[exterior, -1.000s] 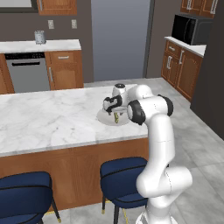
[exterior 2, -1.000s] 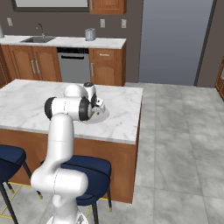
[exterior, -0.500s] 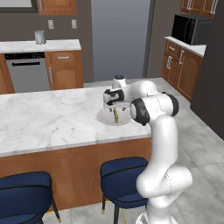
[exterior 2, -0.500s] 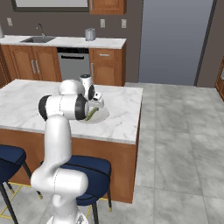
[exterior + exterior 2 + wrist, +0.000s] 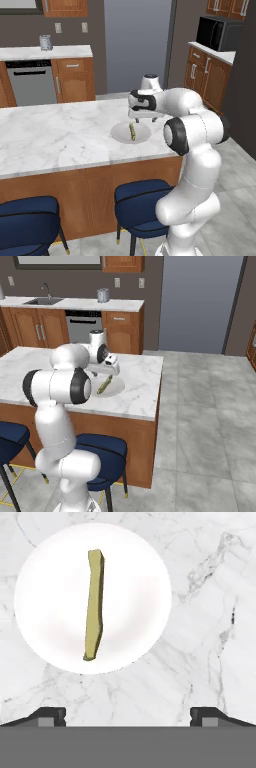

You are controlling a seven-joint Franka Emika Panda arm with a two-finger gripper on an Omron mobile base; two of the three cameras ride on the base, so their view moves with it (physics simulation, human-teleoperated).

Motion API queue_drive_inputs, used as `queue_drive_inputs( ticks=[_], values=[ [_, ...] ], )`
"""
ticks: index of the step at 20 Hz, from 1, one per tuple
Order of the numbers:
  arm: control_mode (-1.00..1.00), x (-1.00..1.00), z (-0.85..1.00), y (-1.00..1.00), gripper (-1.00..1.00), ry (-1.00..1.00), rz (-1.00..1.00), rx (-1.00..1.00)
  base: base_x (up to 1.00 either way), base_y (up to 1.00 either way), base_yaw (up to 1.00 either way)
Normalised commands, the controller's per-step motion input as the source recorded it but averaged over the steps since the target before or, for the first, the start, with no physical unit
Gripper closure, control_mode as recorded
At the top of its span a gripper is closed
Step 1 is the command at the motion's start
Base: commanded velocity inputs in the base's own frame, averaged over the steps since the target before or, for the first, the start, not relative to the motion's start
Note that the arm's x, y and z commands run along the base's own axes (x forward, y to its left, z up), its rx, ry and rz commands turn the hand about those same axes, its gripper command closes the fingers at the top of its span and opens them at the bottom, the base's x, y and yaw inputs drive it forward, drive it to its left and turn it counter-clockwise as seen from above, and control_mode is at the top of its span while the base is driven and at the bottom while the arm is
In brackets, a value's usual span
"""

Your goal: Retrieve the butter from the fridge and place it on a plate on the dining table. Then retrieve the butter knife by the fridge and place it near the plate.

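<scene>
Around me was a kitchen with dark walls, a grey tiled floor (image 5: 200, 421) and wooden cabinets (image 5: 74, 80) far in front of my pincer. Under my pincer lay the dining table (image 5: 55, 135), a long island with a white, grey-veined marble top and brown wood sides. Two blue stools (image 5: 142, 202) stood below its near edge, on my side. My pincer (image 5: 141, 119) hung above the table, with its two fingers spread wide apart and nothing between them. Right below it, a little forward, the plate (image 5: 135, 587) rested flat on the marble. The butter (image 5: 94, 604) lay inside the plate, stretched away from my pincer, and touched neither finger.
</scene>
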Motion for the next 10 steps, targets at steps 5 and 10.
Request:
queue_drive_inputs(
  ticks=[5, 10],
  values=[
    [-1.00, -1.00, 0.87, -0.12, -1.00, 0.00, 0.00, 0.00, 0.00, 0.00, 0.00],
    [-1.00, -1.00, 0.52, 0.01, -1.00, 0.00, 0.00, -0.01, 0.00, 0.00, 0.00]
  ],
)
